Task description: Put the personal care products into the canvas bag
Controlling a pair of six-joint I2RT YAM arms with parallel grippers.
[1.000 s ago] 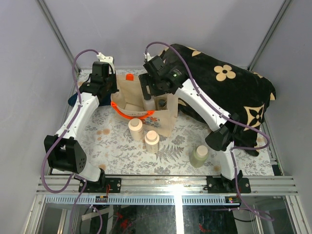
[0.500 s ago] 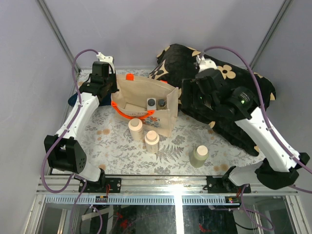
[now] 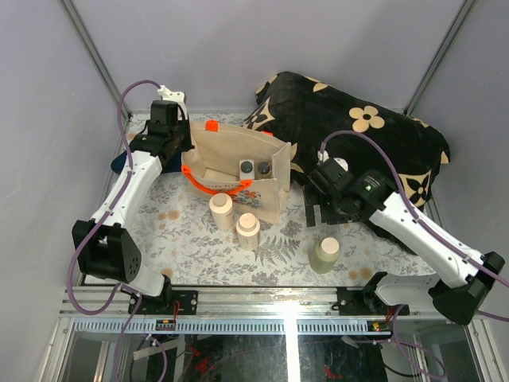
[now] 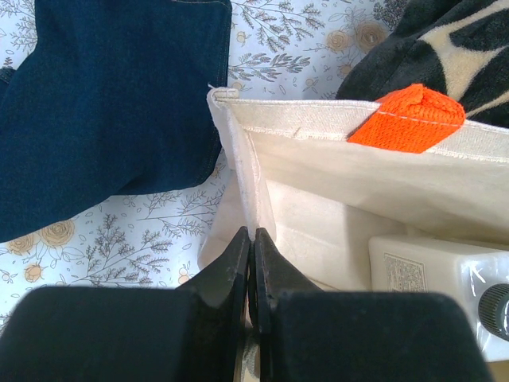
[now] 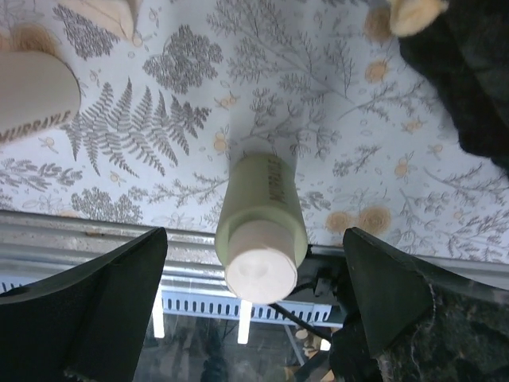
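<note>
Right pincer spread wide, arm angled down, seemingly just above pale cylinder, left pincer pinching canvas bag rim

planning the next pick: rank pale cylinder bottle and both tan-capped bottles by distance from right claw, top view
1. pale cylinder bottle, just beside the right claw
2. right tan-capped bottle, mid-table
3. left tan-capped bottle, by the canvas bag

A large black cushion with cream flowers lies just behind the right gripper and off to its right. A dark blue denim cloth lies left of the left gripper, on the leaf-and-flower-printed tabletop.
</note>
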